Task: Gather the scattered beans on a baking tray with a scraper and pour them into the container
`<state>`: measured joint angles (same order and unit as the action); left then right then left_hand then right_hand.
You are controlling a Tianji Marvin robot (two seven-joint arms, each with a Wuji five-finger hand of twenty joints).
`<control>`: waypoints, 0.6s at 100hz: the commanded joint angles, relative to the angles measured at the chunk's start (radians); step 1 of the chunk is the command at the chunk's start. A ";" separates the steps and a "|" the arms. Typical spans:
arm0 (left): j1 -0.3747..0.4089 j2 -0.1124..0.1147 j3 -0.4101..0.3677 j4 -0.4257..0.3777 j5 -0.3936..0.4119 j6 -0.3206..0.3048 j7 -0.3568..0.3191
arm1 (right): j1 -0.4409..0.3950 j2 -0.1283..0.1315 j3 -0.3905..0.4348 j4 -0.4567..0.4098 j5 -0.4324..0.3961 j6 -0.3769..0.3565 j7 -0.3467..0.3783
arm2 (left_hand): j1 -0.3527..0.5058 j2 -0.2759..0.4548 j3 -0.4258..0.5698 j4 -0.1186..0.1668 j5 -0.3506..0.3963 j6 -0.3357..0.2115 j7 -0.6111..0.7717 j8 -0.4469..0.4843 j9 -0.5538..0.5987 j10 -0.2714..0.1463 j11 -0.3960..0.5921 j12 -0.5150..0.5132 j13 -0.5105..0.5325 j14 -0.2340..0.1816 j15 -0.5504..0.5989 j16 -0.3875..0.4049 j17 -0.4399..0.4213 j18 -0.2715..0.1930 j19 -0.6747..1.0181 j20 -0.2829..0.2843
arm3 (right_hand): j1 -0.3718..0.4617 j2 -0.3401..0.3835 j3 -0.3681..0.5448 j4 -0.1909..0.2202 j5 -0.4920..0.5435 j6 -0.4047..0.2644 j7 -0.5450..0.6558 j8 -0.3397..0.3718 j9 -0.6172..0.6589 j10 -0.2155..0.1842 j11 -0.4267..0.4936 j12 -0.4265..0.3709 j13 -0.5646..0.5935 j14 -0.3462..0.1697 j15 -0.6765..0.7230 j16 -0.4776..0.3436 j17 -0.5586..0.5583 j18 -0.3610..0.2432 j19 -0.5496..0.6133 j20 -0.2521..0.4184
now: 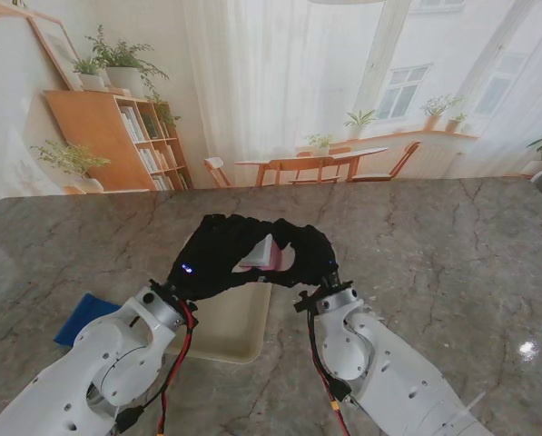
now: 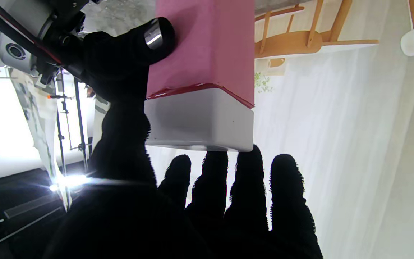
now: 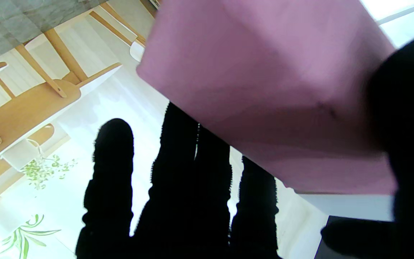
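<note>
Our right hand (image 1: 309,254) clasps the pink-and-white scraper (image 1: 260,253); the left wrist view shows its white end (image 2: 199,124).

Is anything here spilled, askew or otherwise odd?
No spill shows. The odd part: the right hand holds the pink-and-white scraper raised over the tray, not on it. Beans are too small to make out.

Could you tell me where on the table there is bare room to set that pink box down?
The marble table is bare right of the right hand and beyond both hands. It is crowded around the cream baking tray, left hand and blue cloth.
</note>
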<state>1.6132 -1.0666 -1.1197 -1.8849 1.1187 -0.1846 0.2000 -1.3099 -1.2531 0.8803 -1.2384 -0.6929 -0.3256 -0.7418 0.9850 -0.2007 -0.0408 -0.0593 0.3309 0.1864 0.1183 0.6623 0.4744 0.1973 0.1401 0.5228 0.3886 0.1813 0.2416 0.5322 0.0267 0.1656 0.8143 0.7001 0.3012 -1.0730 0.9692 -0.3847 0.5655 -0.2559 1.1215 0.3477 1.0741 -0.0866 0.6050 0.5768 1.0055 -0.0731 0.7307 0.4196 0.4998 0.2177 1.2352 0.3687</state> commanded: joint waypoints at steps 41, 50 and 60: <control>0.059 -0.003 -0.025 -0.041 0.093 0.047 0.099 | 0.006 0.003 0.009 -0.012 0.005 0.018 0.039 | -0.191 0.162 0.019 0.033 -0.195 0.192 -0.138 -0.385 -0.377 0.147 -0.115 -0.222 -0.345 0.114 -0.117 -0.180 -0.125 0.102 -0.476 -0.183 | 0.201 0.223 0.227 0.064 0.065 -0.215 0.166 0.049 0.097 -0.157 0.162 0.058 0.021 -0.038 0.028 0.014 -0.003 -0.012 0.007 0.005; 0.112 -0.005 -0.058 -0.070 0.120 0.091 0.132 | 0.003 0.000 0.020 -0.013 0.027 0.026 0.051 | -0.193 0.193 0.018 0.033 -0.193 0.193 -0.136 -0.392 -0.370 0.137 -0.107 -0.217 -0.336 0.105 -0.115 -0.185 -0.122 0.100 -0.480 -0.177 | 0.203 0.226 0.225 0.065 0.063 -0.219 0.168 0.051 0.094 -0.158 0.162 0.058 0.018 -0.040 0.027 0.013 -0.004 -0.012 0.007 0.005; 0.177 -0.007 -0.108 -0.097 0.125 0.127 0.138 | -0.006 -0.001 0.040 -0.019 0.062 0.040 0.078 | -0.186 0.217 0.011 0.032 -0.193 0.188 -0.124 -0.385 -0.350 0.121 -0.099 -0.214 -0.310 0.089 -0.122 -0.199 -0.119 0.095 -0.472 -0.156 | 0.203 0.233 0.221 0.066 0.061 -0.230 0.173 0.052 0.089 -0.161 0.163 0.057 0.015 -0.040 0.027 0.013 -0.005 -0.013 0.008 0.006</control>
<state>1.7530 -1.0758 -1.2174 -1.9764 1.2537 -0.0689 0.3384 -1.3095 -1.2532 0.9047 -1.2498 -0.6463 -0.2978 -0.6886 0.8176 -0.0390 -0.0349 -0.0593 0.1733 0.3500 0.0059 0.2890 0.1230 0.3227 0.0392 0.3154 0.0856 0.2803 0.1439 0.3495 -0.0740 0.2398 0.3649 0.5416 0.3012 -1.0719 0.9692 -0.3847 0.5655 -0.2550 1.1215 0.3477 1.0741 -0.0866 0.6050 0.5768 1.0062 -0.0730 0.7307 0.4196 0.4998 0.2177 1.2352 0.3687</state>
